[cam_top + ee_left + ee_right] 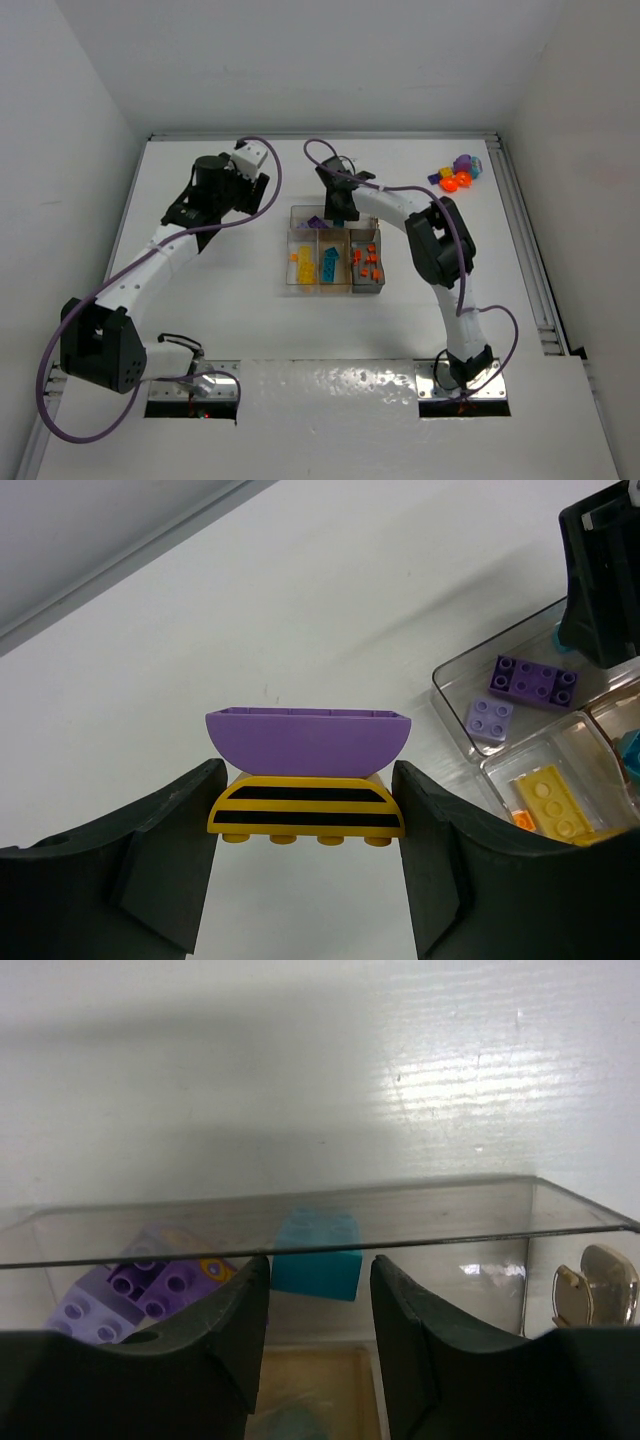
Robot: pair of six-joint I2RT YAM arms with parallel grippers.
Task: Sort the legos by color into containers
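Purple curved brick (308, 738) sits stacked on a yellow striped brick (305, 805). We see the left hand (310, 780) pinching that yellow one by its two ends, above bare white counter (300, 600) and off the left side of the clear tray (291, 262). The tray's wide section holds a dark purple brick (535, 680) and a light purple brick (490, 720), lying flat side by side. For the narrow sections in the top view, we note yellow bricks (302, 268) with some orange in the left one, teal bricks (328, 262) in the middle, and orange-red bricks (367, 260) in the grey right one. The right hand (320, 1270) hangs at the wide section with a teal brick (318, 1260) between its fingers. The fingers sit close on both sides, but through the clear wall we cannot tell whether they pinch it or only flank it. A loose pile (458, 175) of purple, orange and teal pieces lies near the far right corner, well apart from the tray.
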